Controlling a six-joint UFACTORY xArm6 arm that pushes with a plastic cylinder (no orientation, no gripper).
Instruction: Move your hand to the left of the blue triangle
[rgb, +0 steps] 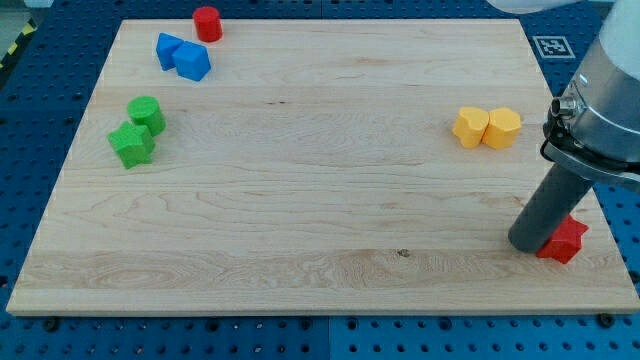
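Note:
Two blue blocks touch each other at the view's upper left: one (168, 48) on the left and one (193, 62) just right and below it. I cannot tell for sure which of them is the triangle. My tip (528, 244) rests on the board at the view's lower right, far from the blue blocks. It touches the left side of a red star block (565, 241).
A red round block (207, 23) stands right of and above the blue pair. A green round block (146, 113) and a green star (131, 144) sit at the left edge. A yellow heart (470, 126) and a yellow hexagon (502, 128) sit above my tip. The board's right edge (590, 170) is close.

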